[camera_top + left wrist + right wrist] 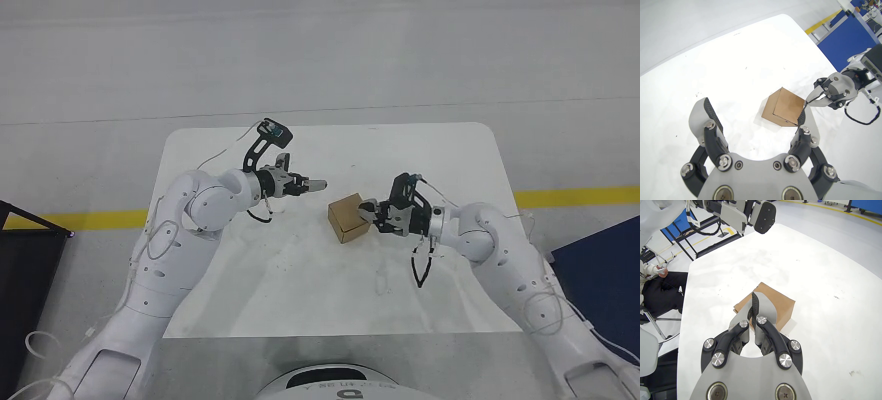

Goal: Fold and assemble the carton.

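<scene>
Table (440, 160) supports the carton (347, 217), folded into a brown cube. Right gripper (366, 212) sits at the carton's edge, fingers pressed together, nothing visibly pinched. Left gripper (318, 185) hangs apart from the carton, spread wide and empty. Risk: pushing with the closed tips may slide or tip the unbraced carton.

Left gripper (755, 108) spread wide over the table (734, 66), with the carton (785, 108) beyond it. Carton sits closed as a cube. Right gripper (807, 101) has fingers pressed together, tips at a top corner of the carton.
</scene>
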Tool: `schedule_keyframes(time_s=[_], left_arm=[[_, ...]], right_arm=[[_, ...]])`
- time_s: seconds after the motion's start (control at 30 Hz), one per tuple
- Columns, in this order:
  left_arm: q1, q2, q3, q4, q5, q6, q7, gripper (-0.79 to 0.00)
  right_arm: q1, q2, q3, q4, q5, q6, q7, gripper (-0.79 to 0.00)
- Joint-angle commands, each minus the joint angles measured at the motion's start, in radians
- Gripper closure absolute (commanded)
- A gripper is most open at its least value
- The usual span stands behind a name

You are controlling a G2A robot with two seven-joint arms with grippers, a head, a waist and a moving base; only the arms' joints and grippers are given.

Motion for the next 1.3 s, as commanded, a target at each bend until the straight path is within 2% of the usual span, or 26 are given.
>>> schedule_keyframes(time_s=[0.0, 0.13, 0.27, 0.53, 0.7, 1.0, 1.27], left_arm=[[0.0, 0.0, 0.0, 0.0, 0.0, 0.0, 0.0, -0.785], [0.0, 0.0, 0.0, 0.0, 0.0, 0.0, 0.0, -0.785], [0.0, 0.0, 0.0, 0.0, 0.0, 0.0, 0.0, -0.785], [0.0, 0.0, 0.0, 0.0, 0.0, 0.0, 0.0, -0.785], [0.0, 0.0, 0.0, 0.0, 0.0, 0.0, 0.0, -0.785], [0.0, 0.0, 0.0, 0.0, 0.0, 0.0, 0.0, -0.785], [0.0, 0.0, 0.0, 0.0, 0.0, 0.0, 0.0, -0.785]], right_arm=[[0.004, -0.001, -0.005, 0.002, 0.003, 0.005, 0.014, 0.0], [0.024, -0.008, -0.03, 0.005, 0.008, 0.049, 0.055, 0.0], [0.036, -0.012, -0.042, 0.01, 0.024, 0.051, 0.084, 0.0], [-0.027, 0.018, 0.031, -0.028, 0.011, -0.121, 0.065, 0.0], [-0.048, 0.035, 0.041, -0.061, -0.006, -0.127, 0.112, 0.0], [0.035, 0.016, -0.051, -0.053, 0.035, 0.086, 0.33, 0.0], [0.099, -0.011, -0.089, 0.011, 0.081, 0.247, 0.286, 0.0]])
